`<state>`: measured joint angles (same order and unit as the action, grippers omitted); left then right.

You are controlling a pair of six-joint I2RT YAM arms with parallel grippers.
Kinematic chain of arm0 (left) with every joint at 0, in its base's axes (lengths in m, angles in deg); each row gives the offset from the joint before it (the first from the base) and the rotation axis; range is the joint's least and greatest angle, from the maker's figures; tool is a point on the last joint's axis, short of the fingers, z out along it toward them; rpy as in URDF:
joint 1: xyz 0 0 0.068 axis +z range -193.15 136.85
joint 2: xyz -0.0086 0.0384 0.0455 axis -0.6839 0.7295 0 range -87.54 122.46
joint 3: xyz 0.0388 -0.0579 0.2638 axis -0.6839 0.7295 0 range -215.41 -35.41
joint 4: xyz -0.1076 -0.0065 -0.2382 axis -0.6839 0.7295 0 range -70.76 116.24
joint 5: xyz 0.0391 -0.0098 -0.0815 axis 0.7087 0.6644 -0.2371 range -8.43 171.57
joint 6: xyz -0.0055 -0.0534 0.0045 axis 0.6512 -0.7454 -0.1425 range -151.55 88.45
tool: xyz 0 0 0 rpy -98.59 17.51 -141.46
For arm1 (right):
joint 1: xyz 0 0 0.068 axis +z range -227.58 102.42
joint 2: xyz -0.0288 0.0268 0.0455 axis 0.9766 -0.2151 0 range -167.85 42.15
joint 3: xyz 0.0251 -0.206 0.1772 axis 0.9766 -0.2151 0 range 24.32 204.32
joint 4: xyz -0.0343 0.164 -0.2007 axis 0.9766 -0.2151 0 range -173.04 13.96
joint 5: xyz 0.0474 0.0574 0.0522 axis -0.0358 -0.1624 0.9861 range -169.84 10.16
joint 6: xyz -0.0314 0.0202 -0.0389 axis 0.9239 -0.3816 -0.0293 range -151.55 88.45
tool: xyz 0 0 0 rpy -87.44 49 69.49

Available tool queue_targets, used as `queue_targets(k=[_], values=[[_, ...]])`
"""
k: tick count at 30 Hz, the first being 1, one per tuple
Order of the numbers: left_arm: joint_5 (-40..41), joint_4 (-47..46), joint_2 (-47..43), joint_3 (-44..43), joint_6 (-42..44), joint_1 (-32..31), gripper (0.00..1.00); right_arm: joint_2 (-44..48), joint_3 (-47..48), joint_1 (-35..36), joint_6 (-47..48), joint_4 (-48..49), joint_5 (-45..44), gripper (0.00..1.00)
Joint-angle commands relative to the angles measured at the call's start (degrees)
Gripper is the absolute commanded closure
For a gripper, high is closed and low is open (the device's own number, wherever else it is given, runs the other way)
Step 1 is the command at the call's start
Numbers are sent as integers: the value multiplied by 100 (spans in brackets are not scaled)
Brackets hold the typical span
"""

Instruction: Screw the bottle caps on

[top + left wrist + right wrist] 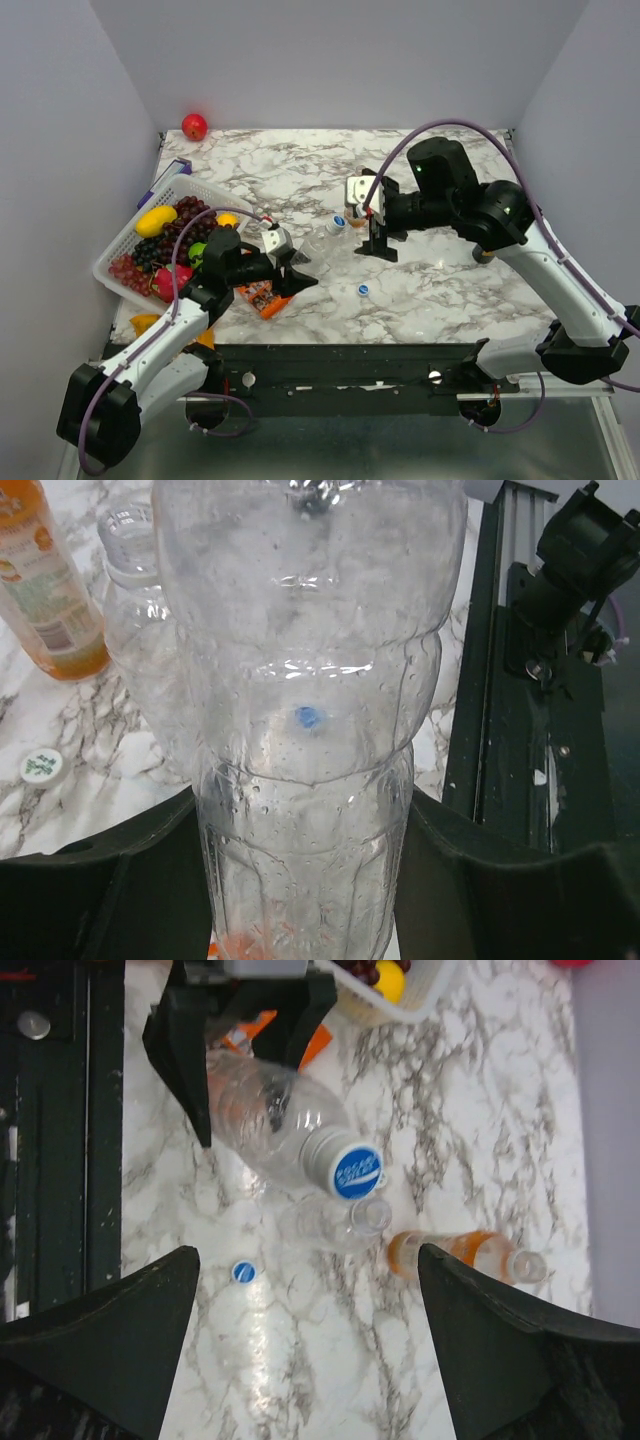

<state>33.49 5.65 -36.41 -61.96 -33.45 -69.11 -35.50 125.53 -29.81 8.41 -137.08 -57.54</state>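
**Capped bottle gripped on the left, two open bottles waiting on the marble**

The capped clear bottle is held roughly upright above the table, near its middle. The left fingers are clamping its lower body from both sides, partly closed around it. Its blue cap is pointing toward the right arm; I cannot tell how tightly it is sitting.

Just beside that cap, a second clear bottle is standing with its mouth open. An orange-liquid bottle is standing a little farther back, also uncapped. A loose blue cap is lying on the near side of the bottles, and a whitish cap is lying near the orange bottle's foot.

The right fingers are hovering over this group, spread wide and holding nothing.

The table is showing a white marble pattern with grey veins and is catching a soft glare. A black rail is running along its near edge. A white basket of grapes and other fruit is sitting at the left edge. A red apple is resting in the far left corner. Plain pale walls are closing in the back and both sides.
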Motion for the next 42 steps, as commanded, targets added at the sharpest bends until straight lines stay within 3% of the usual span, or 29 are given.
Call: queue_targets(k=[1,16,28,42], values=[[-396,444,186,-140,391,-94,100,-66,-74,39,353,469,467,2],[-510,682,230,-501,515,-155,100,-312,-470,215,758,910,609,2],[-167,-548,292,-237,-952,3,100,109,-1085,216,609,663,582,2],[44,-1085,213,-176,-1498,398,100,478,-1560,224,187,-57,240,2]])
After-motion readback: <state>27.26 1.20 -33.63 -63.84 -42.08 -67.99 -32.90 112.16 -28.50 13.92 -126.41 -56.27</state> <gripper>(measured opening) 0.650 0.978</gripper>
